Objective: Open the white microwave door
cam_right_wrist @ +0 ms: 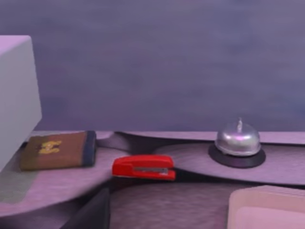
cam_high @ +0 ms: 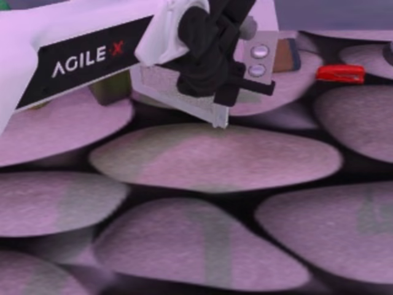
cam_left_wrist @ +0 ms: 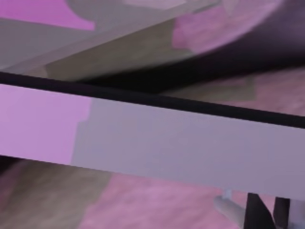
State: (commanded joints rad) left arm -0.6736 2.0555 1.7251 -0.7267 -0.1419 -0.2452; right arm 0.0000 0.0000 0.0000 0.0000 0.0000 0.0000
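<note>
At the worktop's far edge the white microwave point(cam_high: 261, 58) has its stiff, light microwave door point(cam_high: 184, 98) swung partly out, the left hand point(cam_high: 212, 83) at its free edge, grip unclear.

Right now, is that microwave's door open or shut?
Open partway. In the top view the door swings out at an angle from the microwave, with the left claw at its free edge.
</note>
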